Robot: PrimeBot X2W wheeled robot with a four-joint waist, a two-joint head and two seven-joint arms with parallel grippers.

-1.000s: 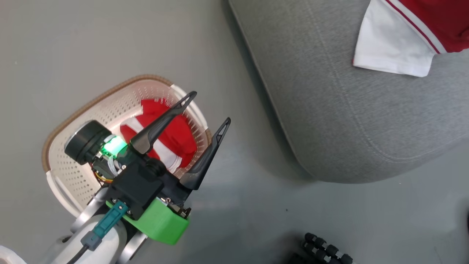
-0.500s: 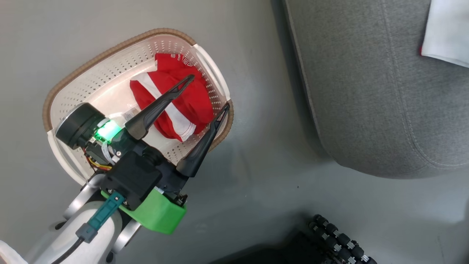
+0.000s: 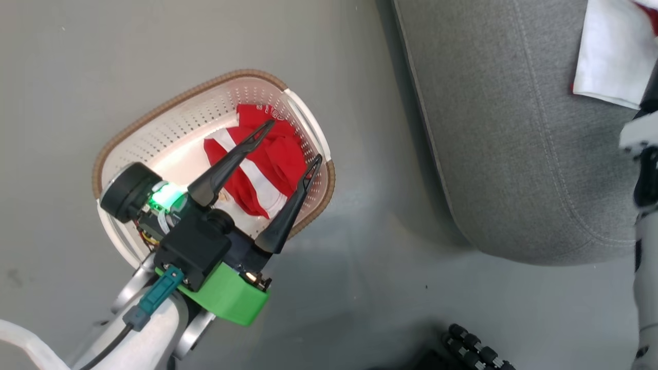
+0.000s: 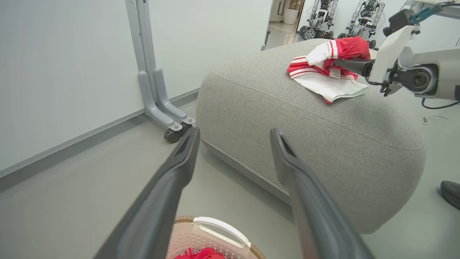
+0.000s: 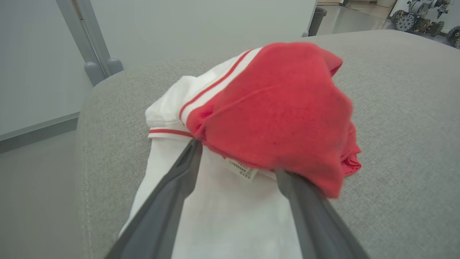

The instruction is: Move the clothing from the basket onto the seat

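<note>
One garment (image 3: 604,56) rests on the seat (image 3: 514,154), upper right, your right gripper (image 5: 237,158) spread; the second garment (image 3: 272,164) waits in the basket (image 3: 154,128) beneath your wide left gripper (image 3: 295,141).

basket print: white lettering (image 3: 264,109) on the red garment (image 3: 280,156) lying in the basket (image 3: 169,131); characters too small to read.
sewn-in tag: white label (image 5: 241,169) at the edge of the red-and-white garment (image 5: 273,118) on the seat (image 5: 395,108); rows of fine dark print, illegible.
tag, left wrist view: the label shows as a pale patch; print unresolved.
brands, numbers, signs: none legible.
</note>
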